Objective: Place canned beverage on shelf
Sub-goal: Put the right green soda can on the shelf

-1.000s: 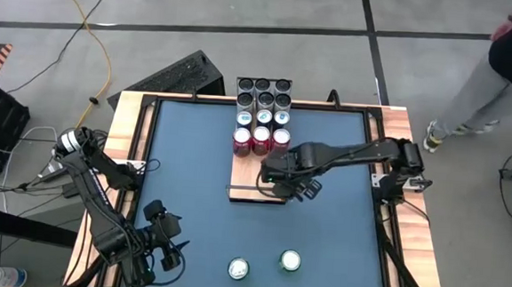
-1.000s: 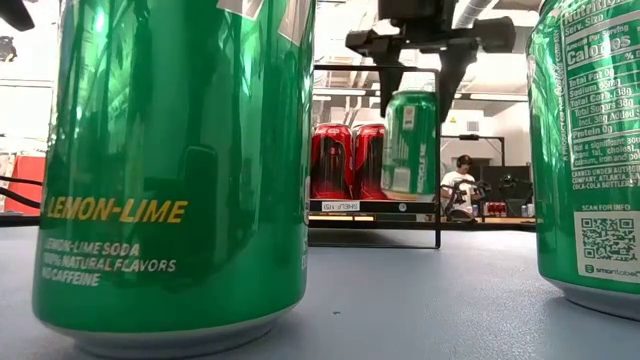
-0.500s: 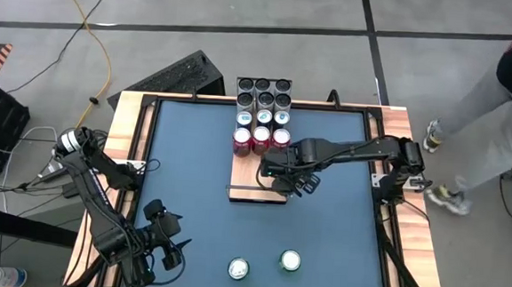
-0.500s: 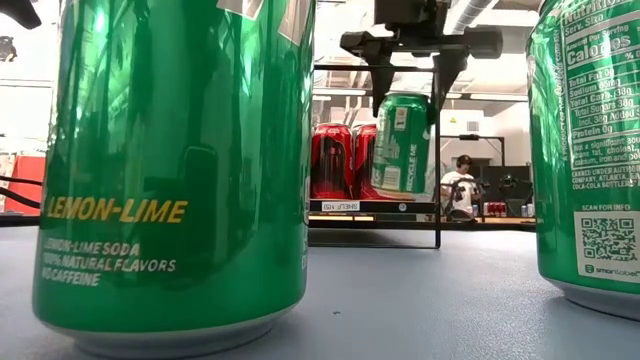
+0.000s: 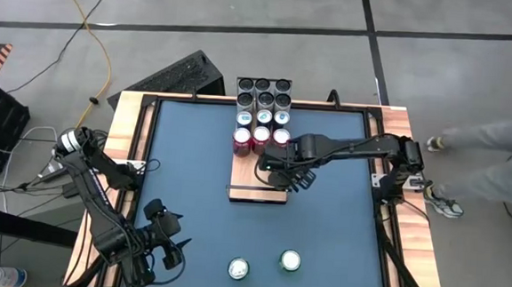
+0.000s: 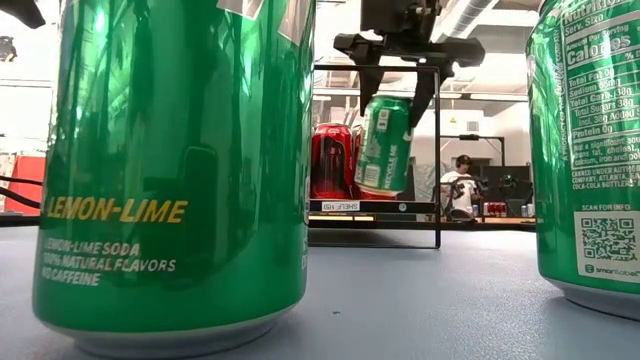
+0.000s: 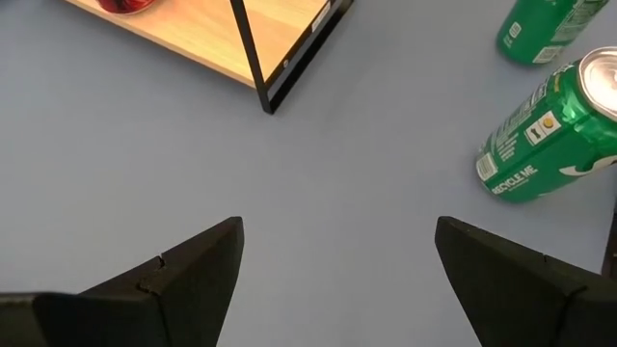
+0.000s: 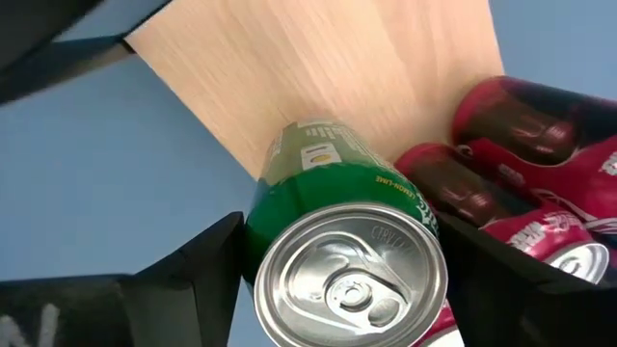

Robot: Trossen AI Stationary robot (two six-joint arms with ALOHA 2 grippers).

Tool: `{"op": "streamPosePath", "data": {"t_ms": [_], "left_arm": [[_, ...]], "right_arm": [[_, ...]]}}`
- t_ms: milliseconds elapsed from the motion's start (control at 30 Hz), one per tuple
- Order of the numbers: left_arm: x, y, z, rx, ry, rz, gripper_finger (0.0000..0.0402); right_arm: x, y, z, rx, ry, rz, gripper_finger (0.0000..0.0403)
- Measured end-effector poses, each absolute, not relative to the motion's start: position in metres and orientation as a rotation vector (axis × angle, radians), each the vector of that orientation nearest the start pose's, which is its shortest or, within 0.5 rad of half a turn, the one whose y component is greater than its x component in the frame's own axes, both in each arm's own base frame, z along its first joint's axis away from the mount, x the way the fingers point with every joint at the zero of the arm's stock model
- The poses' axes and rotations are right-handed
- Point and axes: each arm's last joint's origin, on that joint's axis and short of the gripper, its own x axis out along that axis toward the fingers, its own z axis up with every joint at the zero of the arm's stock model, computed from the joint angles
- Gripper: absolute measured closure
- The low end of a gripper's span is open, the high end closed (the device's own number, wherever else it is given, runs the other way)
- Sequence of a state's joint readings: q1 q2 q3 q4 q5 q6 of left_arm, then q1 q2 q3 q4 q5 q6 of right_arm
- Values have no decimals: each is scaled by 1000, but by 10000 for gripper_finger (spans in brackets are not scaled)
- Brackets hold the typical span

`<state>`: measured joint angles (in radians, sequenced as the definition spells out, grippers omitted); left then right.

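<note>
Seen from above, the shelf [image 5: 258, 175] — a pale wood plank — lies across the blue table [image 5: 190, 202] toward 12 o'clock, with dark, silver-topped and red cans [image 5: 261, 142] filling its far end. The right claw [image 5: 281, 167] reaches over the plank just nearer than the red row, and the arm hides the green can beneath it. The left claw [image 5: 162, 245] waits at about 7 o'clock, near two spare green cans [image 5: 238, 269].

From table height, the green can [image 6: 384, 145] hangs between the right claw's [image 6: 396, 85] spread fingers, its base at the plank. It is tilted — top leaning toward 1 o'clock, base toward 7 — so its long axis is off upright. Whether the fingers touch it cannot be told here.

The left wrist camera shows that claw's [image 7: 337, 270] fingers wide apart over bare table, holding nothing; a shelf corner [image 7: 280, 58] and the spare cans sit beyond.

The right wrist camera looks down on the can's silver lid [image 8: 352, 275], the body slanting away toward the plank, red cans just beside it. The fingers [image 8: 183, 280] flank it loosely rather than clamping.

The risk, as I judge it: released while leaning, the can may topple, knock the red cans, or roll off the plank.
</note>
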<state>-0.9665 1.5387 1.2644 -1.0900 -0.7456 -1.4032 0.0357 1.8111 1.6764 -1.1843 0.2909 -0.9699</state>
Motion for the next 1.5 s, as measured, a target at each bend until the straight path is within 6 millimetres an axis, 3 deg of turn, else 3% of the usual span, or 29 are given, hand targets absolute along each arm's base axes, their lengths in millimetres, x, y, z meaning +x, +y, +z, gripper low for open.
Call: {"op": "streamPosePath", "data": {"t_ms": [400, 733, 967, 1100, 1200, 1267, 1500], "left_arm": [[176, -221, 272, -294, 766, 423, 72], [176, -221, 272, -309, 759, 431, 72], [177, -220, 272, -299, 735, 437, 72], [177, -220, 272, -299, 734, 437, 72], [177, -220, 272, -295, 724, 441, 72], [177, -220, 273, -292, 718, 443, 72], [177, -220, 273, -294, 717, 444, 72]], "right_arm": [[361, 13, 295, -1027, 1284, 404, 86], [365, 13, 299, -1042, 1280, 230, 85], [362, 13, 332, -901, 1247, 112, 86], [365, 17, 365, -756, 1104, 42, 96], [369, 20, 389, -599, 947, 18, 128], [373, 20, 393, -522, 886, -1, 165], [382, 18, 373, -376, 907, -71, 376]]}}
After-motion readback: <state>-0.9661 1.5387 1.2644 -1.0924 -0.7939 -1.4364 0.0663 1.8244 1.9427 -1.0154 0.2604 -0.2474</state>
